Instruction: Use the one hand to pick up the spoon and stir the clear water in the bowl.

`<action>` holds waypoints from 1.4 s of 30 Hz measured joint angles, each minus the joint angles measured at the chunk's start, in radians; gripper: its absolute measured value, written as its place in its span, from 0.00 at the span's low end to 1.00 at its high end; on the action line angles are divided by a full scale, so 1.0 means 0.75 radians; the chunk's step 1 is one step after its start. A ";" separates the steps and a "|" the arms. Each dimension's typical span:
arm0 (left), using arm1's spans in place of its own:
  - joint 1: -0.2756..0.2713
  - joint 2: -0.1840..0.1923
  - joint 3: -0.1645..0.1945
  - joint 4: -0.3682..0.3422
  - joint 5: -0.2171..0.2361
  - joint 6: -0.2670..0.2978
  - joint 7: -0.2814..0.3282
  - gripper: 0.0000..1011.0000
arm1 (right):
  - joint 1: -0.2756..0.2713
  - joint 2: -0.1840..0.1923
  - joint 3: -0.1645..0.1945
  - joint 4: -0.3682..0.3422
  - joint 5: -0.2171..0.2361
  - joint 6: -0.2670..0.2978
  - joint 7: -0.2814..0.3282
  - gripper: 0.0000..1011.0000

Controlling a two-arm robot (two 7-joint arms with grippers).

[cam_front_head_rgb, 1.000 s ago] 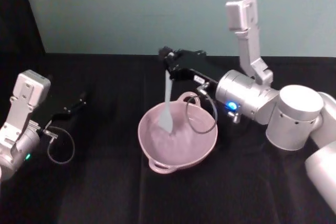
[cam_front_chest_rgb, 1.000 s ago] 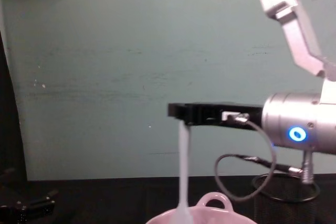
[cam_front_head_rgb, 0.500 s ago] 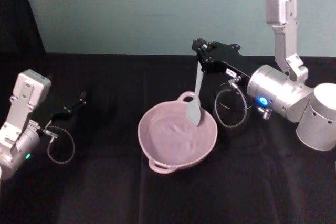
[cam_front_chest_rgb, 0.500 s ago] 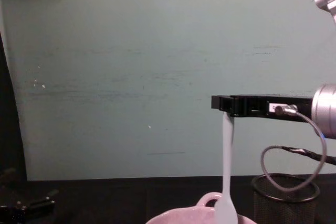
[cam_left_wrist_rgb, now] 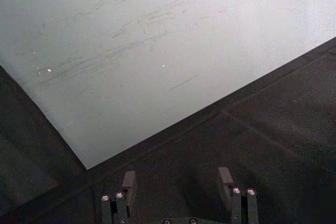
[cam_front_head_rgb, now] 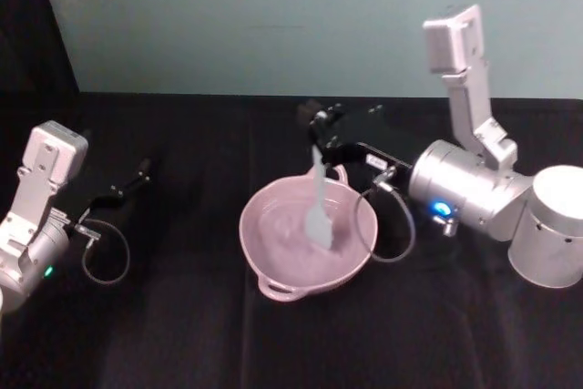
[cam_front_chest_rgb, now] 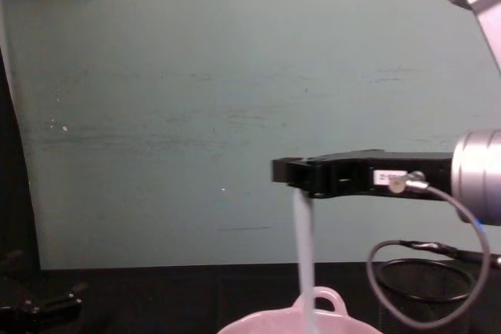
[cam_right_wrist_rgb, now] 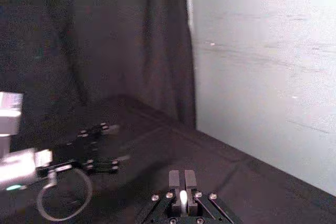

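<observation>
The pale pink bowl stands mid-table, one loop handle toward me. My right gripper hovers over the bowl's far side, shut on the top of the white spoon. The spoon hangs straight down with its paddle head inside the bowl. From the chest, the right gripper holds the spoon above the bowl. The right wrist view has the fingers pinched on the spoon's handle end. My left gripper rests at the table's left, and its own view shows it open with nothing held.
A black wire-mesh cup stands to the right of the bowl, under my right wrist's looping grey cable. A black cloth covers the table, and a pale green wall runs behind it. The table's front is bare cloth.
My right gripper swung right, then came back left and lower. The spoon's head went from the bowl's left part to its right rim and now sits near the middle. The left arm stayed still.
</observation>
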 joint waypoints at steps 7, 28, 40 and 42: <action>0.000 0.000 0.000 0.000 0.000 0.000 0.000 1.00 | 0.017 -0.032 -0.060 -0.015 -0.012 0.002 0.026 0.06; 0.000 0.000 0.000 0.000 0.000 0.000 0.000 1.00 | 0.177 -0.164 -0.047 0.295 -0.013 -0.081 0.020 0.06; 0.000 0.000 0.000 0.000 0.000 0.000 0.000 1.00 | 0.117 -0.099 0.046 0.238 0.007 -0.082 -0.020 0.06; 0.000 0.000 0.000 0.000 0.000 0.000 0.000 1.00 | 0.101 -0.084 0.053 0.211 0.006 -0.075 -0.023 0.06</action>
